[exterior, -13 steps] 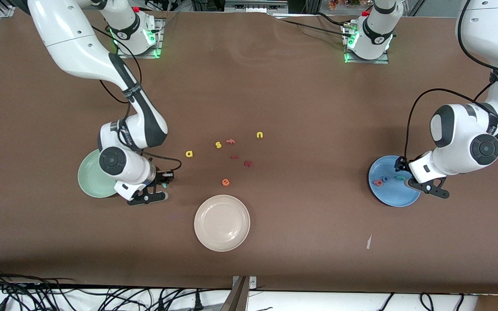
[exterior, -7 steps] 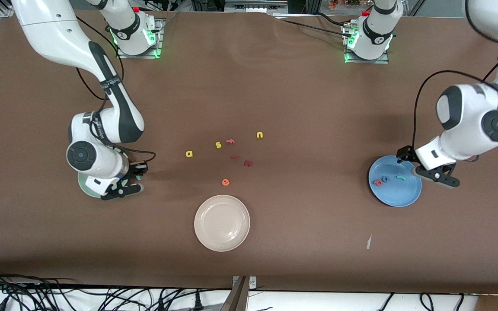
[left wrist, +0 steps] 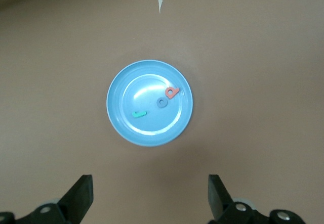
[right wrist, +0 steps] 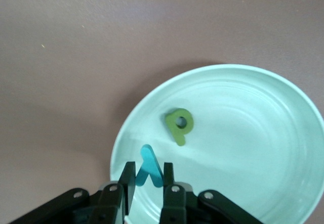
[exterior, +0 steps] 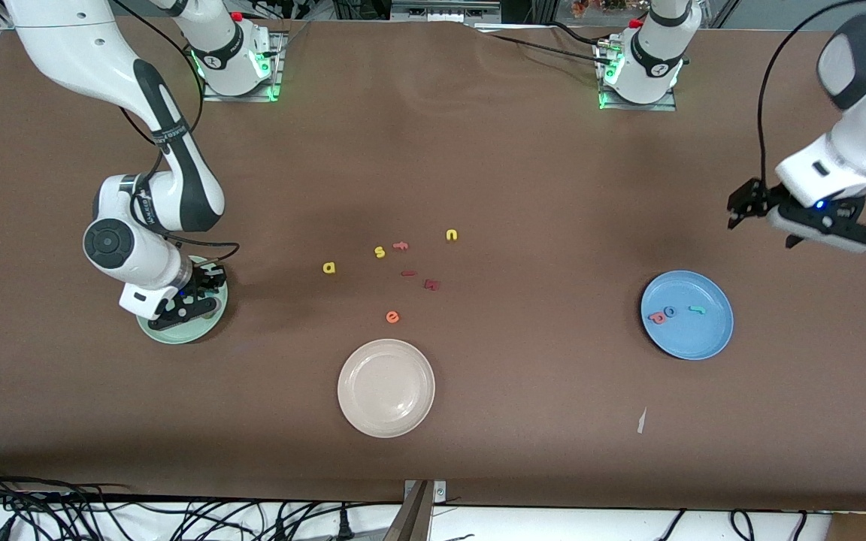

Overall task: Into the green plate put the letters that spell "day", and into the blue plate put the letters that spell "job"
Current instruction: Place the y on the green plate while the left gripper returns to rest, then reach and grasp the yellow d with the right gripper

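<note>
Three small letters are lying in the blue plate (exterior: 687, 342) near the left arm's end of the table (exterior: 523, 421): a teal j (exterior: 696, 309), a blue o (exterior: 670, 311) and a salmon-red p (exterior: 657, 317). The left gripper (exterior: 809, 222) is hanging in the air above the table with its fingers (left wrist: 81, 196) spread wide, gripping nothing. The right gripper (right wrist: 148, 179) is sitting over the green plate (right wrist: 263, 133), fingers clenched on the teal y (right wrist: 149, 167), which seems to be just above the plate's surface. An olive-green d (right wrist: 179, 125) is lying in that plate. The yellow a (exterior: 328, 267) is resting on the table toward the middle, well apart from both plates.
</note>
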Controlling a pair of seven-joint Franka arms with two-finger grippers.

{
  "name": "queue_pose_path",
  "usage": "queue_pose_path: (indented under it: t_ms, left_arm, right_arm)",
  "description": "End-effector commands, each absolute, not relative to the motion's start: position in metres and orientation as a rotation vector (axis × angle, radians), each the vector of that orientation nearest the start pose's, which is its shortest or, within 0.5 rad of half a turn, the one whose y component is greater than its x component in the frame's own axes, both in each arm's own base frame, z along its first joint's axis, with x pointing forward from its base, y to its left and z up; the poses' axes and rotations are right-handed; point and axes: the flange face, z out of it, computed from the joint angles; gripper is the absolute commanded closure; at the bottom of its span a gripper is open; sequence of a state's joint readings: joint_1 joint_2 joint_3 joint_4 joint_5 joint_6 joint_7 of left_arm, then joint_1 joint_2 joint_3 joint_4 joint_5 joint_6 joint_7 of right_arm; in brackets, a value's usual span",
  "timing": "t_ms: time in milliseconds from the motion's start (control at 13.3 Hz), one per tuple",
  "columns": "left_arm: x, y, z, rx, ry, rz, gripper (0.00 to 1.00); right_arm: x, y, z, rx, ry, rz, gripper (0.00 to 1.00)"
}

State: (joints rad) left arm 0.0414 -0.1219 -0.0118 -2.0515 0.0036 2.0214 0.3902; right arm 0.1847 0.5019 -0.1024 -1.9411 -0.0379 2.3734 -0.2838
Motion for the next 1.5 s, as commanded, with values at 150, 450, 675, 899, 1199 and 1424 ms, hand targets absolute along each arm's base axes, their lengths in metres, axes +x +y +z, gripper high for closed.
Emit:
queue_pose_path:
  t_ms: [150, 450, 675, 899, 1199, 1424]
  left_arm:
    - [0.505, 0.026, 0.598, -3.083, 0.486, 0.067, 0.00]
    - [0.502, -0.011, 0.652, -3.083, 0.326, 0.049, 0.00]
    - [0.528, -0.035, 0.655, -3.099, 0.190, 0.059, 0.00]
    - [0.537, -0.049, 0.654, -3.096, 0.224, 0.075, 0.00]
    - [0.537, -0.047, 0.654, -3.103, 0.214, 0.075, 0.00]
    - [0.537, -0.047, 0.653, -3.100, 0.213, 0.077, 0.00]
  right_arm:
    - [0.607, 0.043, 0.226, -3.134, -0.628, 0.109, 0.00]
    - [0.599, 0.093, 0.233, -3.113, -0.391, 0.132, 0.00]
    - [0.590, 0.144, 0.238, -3.102, -0.229, 0.127, 0.00]
    - [0.579, 0.190, 0.240, -3.083, -0.096, 0.100, 0.00]
    - [0.551, 0.239, 0.225, -3.068, 0.092, 0.018, 0.00]
    - [0.525, 0.272, 0.200, -3.047, 0.144, -0.021, 0.00]
